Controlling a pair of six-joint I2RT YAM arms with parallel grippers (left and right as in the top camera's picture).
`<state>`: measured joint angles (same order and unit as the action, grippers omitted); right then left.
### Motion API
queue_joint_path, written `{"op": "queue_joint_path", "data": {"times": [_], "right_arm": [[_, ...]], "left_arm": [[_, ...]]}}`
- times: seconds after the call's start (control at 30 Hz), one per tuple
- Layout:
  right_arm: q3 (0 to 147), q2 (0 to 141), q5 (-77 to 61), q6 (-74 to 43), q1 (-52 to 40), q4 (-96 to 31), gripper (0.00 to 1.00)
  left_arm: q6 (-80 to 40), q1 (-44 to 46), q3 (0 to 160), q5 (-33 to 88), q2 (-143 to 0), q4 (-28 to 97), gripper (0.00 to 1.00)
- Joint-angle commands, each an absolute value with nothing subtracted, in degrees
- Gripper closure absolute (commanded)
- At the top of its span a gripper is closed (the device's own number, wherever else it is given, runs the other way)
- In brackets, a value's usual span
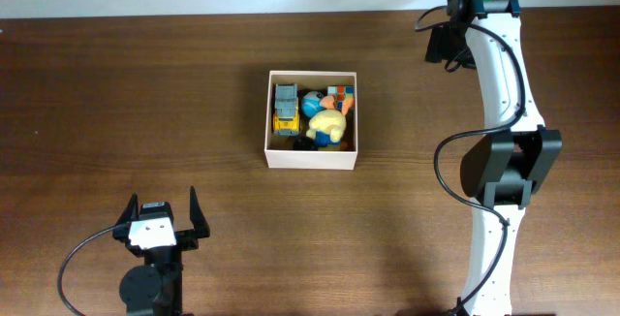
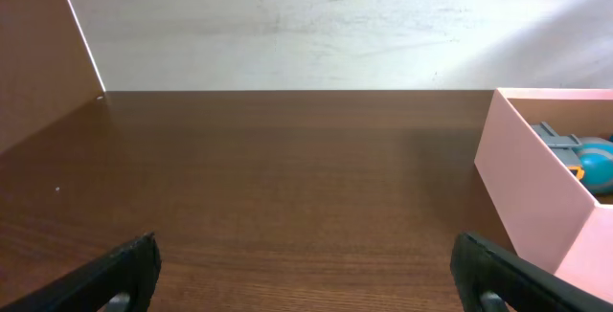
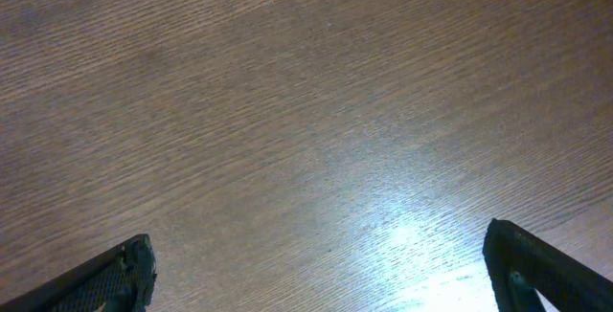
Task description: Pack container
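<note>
Left gripper [image 1: 163, 203]: jaws wide apart, empty. Container [image 1: 312, 157] stood ahead and right of these jaws, well apart. Right gripper [image 3: 321, 274]: jaws wide apart, empty, only bare table [image 3: 287, 111] between and ahead; container outside its wrist view. Toys [image 1: 315, 117] lay inside container, none loose in view. Judged: packing looked complete, left arm parked, right arm still reached out. Next move called for no grasp.

Even, moderate light in my overhead view, sharp throughout; under the right wrist camera a white glare patch washes out the table [image 3: 421, 245] grain; in the left wrist view the container [image 2: 532, 188] wall reads pinkish; near corners go soft.
</note>
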<state>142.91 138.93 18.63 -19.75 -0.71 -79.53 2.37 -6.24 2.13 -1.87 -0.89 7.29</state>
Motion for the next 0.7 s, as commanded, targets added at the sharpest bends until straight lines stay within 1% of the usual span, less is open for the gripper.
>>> {"op": "queue_joint_path", "data": {"times": [0.0,0.23,0.33,0.5,0.67], "right_arm": [[142.7,137.7,19.5,-20.7,-1.2,-79.5,0.01],[142.6,129.3,18.7,-19.7,-3.4,-75.0,0.01],[139.1,121.5,18.7,-14.7,-4.5,-66.5,0.01],[122.4,105.9,15.5,0.7,-5.7,-50.0,0.01],[103.5,90.1,14.5,2.6,-5.6,-41.1,0.01]], "left_arm": [[3.3,-6.5,1.7,-1.2,-0.3,7.1,0.01],[3.3,-6.5,1.7,-1.2,-0.3,7.1,0.01],[3.3,-6.5,1.7,-1.2,-0.3,7.1,0.01],[3.3,-6.5,1.7,-1.2,-0.3,7.1,0.01],[3.3,-6.5,1.7,-1.2,-0.3,7.1,0.01]]}}
